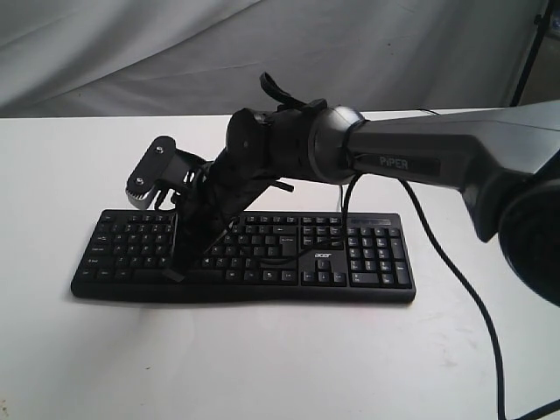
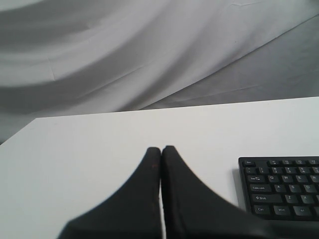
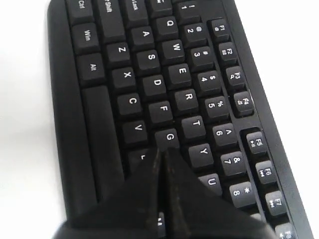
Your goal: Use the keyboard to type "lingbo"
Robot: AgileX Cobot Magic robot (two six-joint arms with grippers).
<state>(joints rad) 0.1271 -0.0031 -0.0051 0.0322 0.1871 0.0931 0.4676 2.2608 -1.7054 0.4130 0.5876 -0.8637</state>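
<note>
The black keyboard (image 1: 350, 262) with white legends and an "acer" logo lies across the middle of the white table (image 1: 262, 359). My right arm reaches across it from the right. The right gripper (image 1: 181, 262) is shut and empty, pointing down at the left-middle keys. In the right wrist view its tips (image 3: 162, 152) sit at the near edge of the G key (image 3: 170, 138), between the partly hidden B and H keys; whether they touch a key is unclear. The left gripper (image 2: 161, 148) is shut and empty above bare table, left of the keyboard's Esc corner (image 2: 279, 186).
A thick black cable (image 1: 464, 289) trails over the table to the right of the keyboard. White cloth (image 1: 131, 52) hangs behind the table, and a dark stand leg (image 1: 529, 52) shows at the back right. The table's far edge (image 2: 149, 110) lies beyond the left gripper.
</note>
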